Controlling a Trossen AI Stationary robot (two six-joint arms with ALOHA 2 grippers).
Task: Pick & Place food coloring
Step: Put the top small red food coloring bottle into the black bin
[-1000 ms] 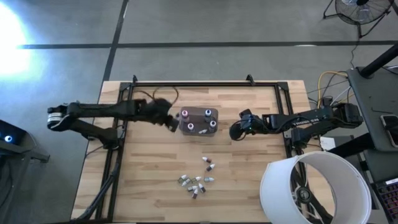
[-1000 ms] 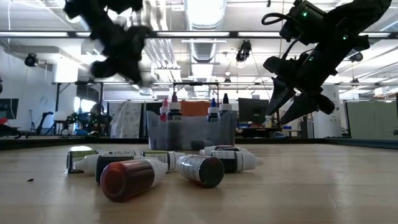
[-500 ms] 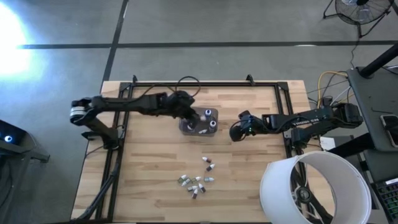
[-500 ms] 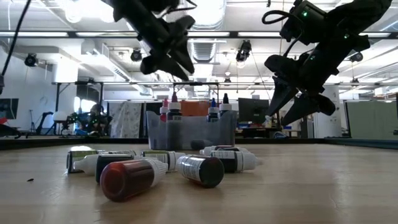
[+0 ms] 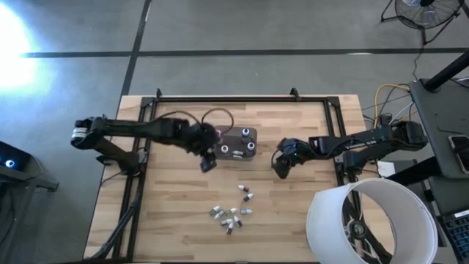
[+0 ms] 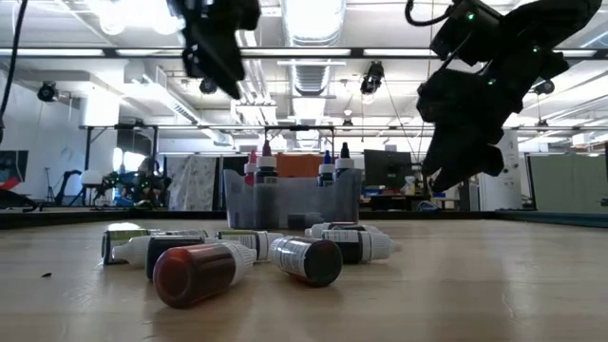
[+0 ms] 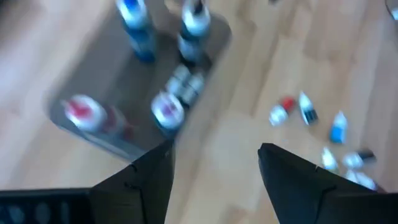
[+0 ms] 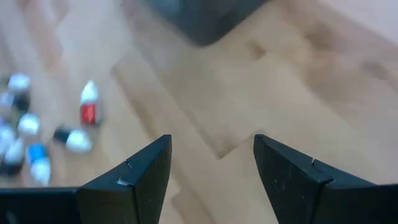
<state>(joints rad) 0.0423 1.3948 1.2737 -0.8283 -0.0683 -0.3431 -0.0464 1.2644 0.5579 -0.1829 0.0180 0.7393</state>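
Four bottles (image 5: 237, 144) are parked upright in the tub (image 5: 236, 153); the loose pile (image 5: 233, 211) is left, both jaws released, empty.

No text, label, brand or number can be read anywhere in these views.

The left gripper (image 5: 207, 161) hangs over the wooden table (image 5: 176, 213) with nothing between its fingers, its tip just beside the near left corner of the grey tub (image 5: 236, 144). Upright dropper bottles (image 5: 245, 134) stand in that tub, beyond the fingertips. The right gripper (image 5: 281, 169) hovers on the tub's other side, apart from it, fingers empty. A loose cluster of small bottles (image 5: 233, 214) lies well apart from both grippers, toward the table's near edge.
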